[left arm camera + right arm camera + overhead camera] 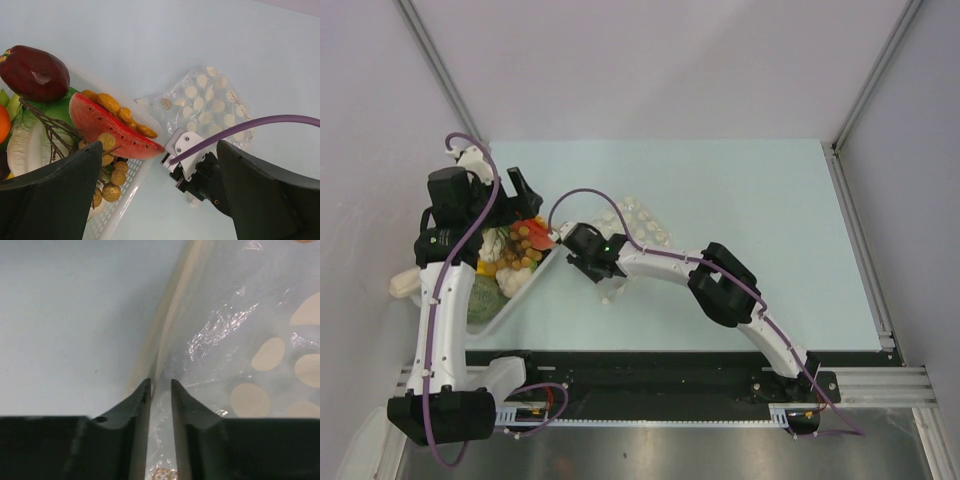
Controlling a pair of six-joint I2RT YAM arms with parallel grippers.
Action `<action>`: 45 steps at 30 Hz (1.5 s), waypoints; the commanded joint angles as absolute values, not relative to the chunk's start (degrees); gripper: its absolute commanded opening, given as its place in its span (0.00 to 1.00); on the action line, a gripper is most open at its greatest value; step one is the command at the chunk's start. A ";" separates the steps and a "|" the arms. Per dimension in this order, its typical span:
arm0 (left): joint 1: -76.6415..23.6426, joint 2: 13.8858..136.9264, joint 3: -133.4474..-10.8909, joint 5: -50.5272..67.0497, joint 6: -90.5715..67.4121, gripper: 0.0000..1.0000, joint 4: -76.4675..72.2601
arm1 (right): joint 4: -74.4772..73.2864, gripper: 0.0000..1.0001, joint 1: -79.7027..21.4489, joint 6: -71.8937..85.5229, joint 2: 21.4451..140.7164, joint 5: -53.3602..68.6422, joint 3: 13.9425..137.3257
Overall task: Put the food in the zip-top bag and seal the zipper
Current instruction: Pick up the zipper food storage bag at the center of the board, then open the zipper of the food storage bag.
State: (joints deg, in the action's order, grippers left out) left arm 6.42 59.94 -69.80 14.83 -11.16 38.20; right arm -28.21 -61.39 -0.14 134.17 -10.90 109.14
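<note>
The food is piled in a white tray [520, 295]: a red watermelon slice [107, 127], a dark red fruit [35, 72] and a bunch of golden berries [112, 175]. The zip-top bag [642, 222], clear with white dots, lies on the table right of the tray. My right gripper [161, 382] has closed to a narrow slit on the bag's edge, with clear film between its fingers. The whitish zipper [172, 305] runs away from the fingertips. My left gripper [159, 146] hangs wide open above the tray's right end, holding nothing.
The tray [135, 180] stands at the table's left edge, with leafy green and orange pieces at its far side. The right arm's purple cable [260, 125] crosses above the bag. Grey walls enclose the pale table [750, 190].
</note>
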 commanded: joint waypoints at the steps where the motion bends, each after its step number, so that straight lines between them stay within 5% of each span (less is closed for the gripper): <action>1: 6.77 58.36 -69.61 15.20 -12.22 1.00 36.39 | -25.75 0.19 -60.56 0.09 129.56 -11.61 107.24; 3: 6.77 58.53 -69.70 16.43 -12.13 1.00 36.21 | -26.27 0.00 -59.25 0.09 127.01 -10.64 106.70; 16: 6.59 57.39 -70.75 31.43 -9.93 1.00 29.97 | -28.04 0.00 -45.19 5.27 103.30 9.21 98.00; 22: -3.41 63.18 -71.45 29.80 -11.51 1.00 30.06 | -27.42 0.00 -41.57 6.68 97.30 13.36 94.05; 30: -16.34 71.27 -73.04 29.01 -18.98 0.86 22.77 | -26.46 0.00 -42.27 6.33 93.34 13.45 90.97; 35: -21.00 76.45 -72.43 25.93 -20.55 0.66 23.64 | -26.10 0.00 -42.54 7.21 92.29 13.97 90.35; 45: -21.09 75.51 -67.60 27.16 -24.25 0.61 20.04 | -25.40 0.00 -41.49 8.61 90.09 12.30 88.95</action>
State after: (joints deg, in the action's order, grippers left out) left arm -21.19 78.08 -69.34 26.55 -21.30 24.21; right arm -27.90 -42.09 7.16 92.92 12.93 89.38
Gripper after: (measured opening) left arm 0.615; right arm 0.009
